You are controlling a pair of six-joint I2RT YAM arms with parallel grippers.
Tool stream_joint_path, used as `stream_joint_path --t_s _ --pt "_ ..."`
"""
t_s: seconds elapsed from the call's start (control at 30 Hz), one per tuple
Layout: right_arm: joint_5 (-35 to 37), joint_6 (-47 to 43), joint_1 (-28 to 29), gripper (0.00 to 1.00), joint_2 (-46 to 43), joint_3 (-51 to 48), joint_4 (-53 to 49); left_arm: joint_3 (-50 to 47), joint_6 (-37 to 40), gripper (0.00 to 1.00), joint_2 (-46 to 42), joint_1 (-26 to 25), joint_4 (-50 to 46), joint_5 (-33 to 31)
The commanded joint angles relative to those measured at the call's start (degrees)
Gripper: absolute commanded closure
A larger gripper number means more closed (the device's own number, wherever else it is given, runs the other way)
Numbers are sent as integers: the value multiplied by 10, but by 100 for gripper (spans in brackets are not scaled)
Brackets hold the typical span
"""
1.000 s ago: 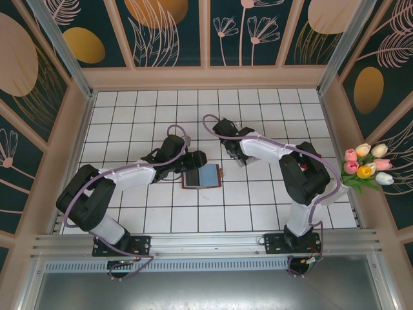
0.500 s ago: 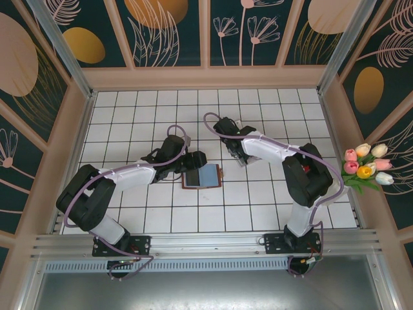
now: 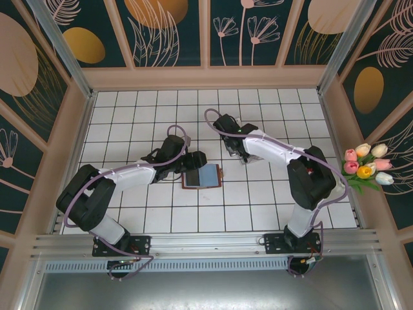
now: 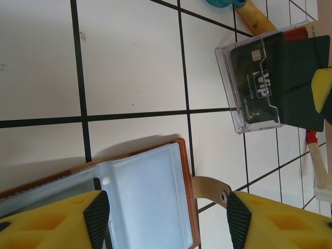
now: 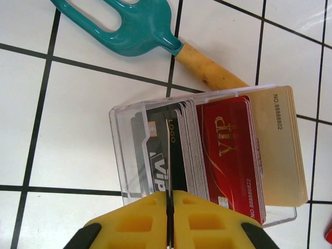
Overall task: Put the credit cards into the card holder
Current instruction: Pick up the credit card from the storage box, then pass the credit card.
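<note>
Inside the clear box (image 5: 123, 155) stand red and tan credit cards (image 5: 228, 150), right claw (image 5: 170, 201) clamping one

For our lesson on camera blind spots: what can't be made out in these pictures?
Top view: the clear box of cards is mostly covered by the right gripper.
Left wrist view: the wallet is cut off by the bottom edge and the left gripper.
Right wrist view: the top edge cuts off the fork; overlapping cards defy counting.
</note>
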Motion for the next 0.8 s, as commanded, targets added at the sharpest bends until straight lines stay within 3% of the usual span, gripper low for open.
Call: stream_joint_path --t_s 0.0,0.2,0.3,0.37,0.53,0.67,0.77 --pt "-14 36 11 90 -32 26 -39 12 7 36 -1 -5 -9 3" --pt "-70 73 23 95 -83 33 -26 12 3 36 -24 -5 -7 -9" --pt "-145 93 20 97 -139 3 32 15 8 37 -47 0 -4 11" --pt "-233 111 4 97 -181 -30 89 9 4 37 -66 19 10 45" --pt "-506 205 -66 98 -280 -158 290 -42 -67 31 -109 81 169 194" --pt "-599 260 -72 98 -303 -199 383 -49 -123 31 -107 83 268 252" --pt "-640 285 -71 98 -307 -213 431 -61 -183 36 -95 83 382 290"
